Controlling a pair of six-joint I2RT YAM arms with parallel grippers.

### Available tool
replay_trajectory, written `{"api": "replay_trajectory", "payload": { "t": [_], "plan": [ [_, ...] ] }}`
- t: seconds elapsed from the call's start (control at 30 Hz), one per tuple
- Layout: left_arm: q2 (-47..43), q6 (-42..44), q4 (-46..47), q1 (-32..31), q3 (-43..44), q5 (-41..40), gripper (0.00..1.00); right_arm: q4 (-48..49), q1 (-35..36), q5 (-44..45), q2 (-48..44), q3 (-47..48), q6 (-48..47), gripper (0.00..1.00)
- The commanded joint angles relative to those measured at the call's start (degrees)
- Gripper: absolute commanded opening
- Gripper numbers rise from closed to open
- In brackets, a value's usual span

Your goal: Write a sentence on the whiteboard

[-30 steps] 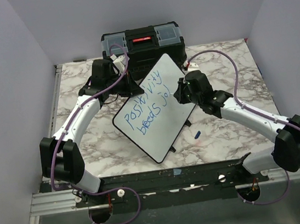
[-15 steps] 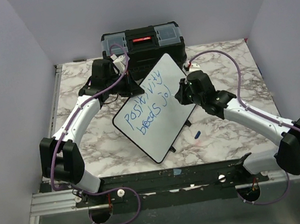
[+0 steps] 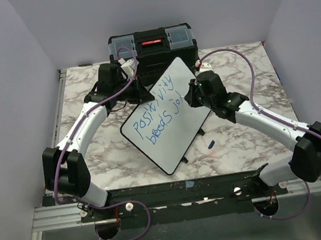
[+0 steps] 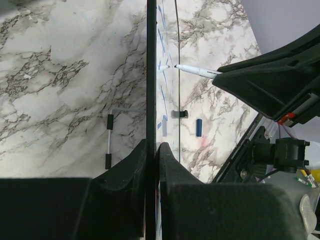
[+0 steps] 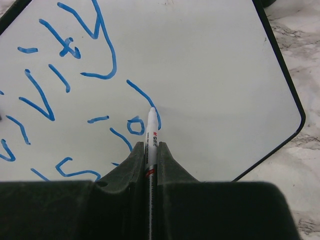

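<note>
The whiteboard stands tilted on the marble table, propped on its small black feet. Blue letters of the sentence run in two slanted lines, reading roughly "positivity breeds jo" plus a fresh stroke. My left gripper is shut on the board's top edge, seen edge-on in the left wrist view. My right gripper is shut on a white marker. Its tip hovers just off the board at a curved blue stroke right of the "o". The marker also shows in the left wrist view.
A black toolbox with a red latch stands behind the board. A blue marker cap lies on the table right of the board, also in the left wrist view. Grey walls enclose the table on three sides.
My right gripper has shifted slightly up and left along the board with the marker, adding a stroke after "jo". The left arm and board have not moved.
</note>
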Motion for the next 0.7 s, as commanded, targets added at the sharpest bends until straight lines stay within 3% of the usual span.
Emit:
{"api": "replay_trajectory", "payload": {
  "t": [0.0,0.67],
  "plan": [
    [-0.82,5.17,-0.8,-0.79,-0.08,-1.1,0.0,0.91,0.06,1.61,1.79,2.14,-0.33,0.01],
    [-0.85,5.2,-0.95,-0.79,-0.08,-1.06,0.0,0.79,-0.05,4.83,4.27,2.93,-0.91,0.01]
  ]
}}
